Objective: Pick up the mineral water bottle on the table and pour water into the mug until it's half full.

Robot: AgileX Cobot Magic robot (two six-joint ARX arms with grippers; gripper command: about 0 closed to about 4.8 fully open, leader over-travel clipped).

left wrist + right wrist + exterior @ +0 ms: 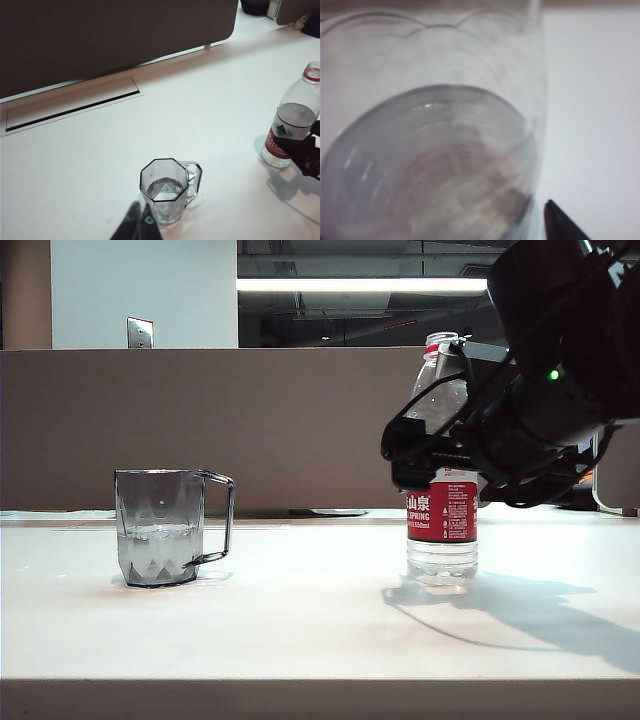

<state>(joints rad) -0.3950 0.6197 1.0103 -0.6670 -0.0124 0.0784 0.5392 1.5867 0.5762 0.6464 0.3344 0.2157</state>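
Observation:
The mineral water bottle [441,530] stands upright and uncapped on the white table [300,620], right of centre, partly filled with water. My right gripper [432,454] reaches in from the right and straddles the bottle just above its red label. In the right wrist view the bottle [430,150] fills the picture, and one dark fingertip [559,223] shows with a thin gap to the bottle wall, so the jaws are open. The smoky mug [160,528] sits to the left holding some water. My left gripper [137,226] hovers shut high above the table.
A brown partition [250,420] runs along the back of the table. A long cable slot [75,107] is set in the tabletop near that wall. The table's darker front edge [300,695] runs across the exterior view's foreground.

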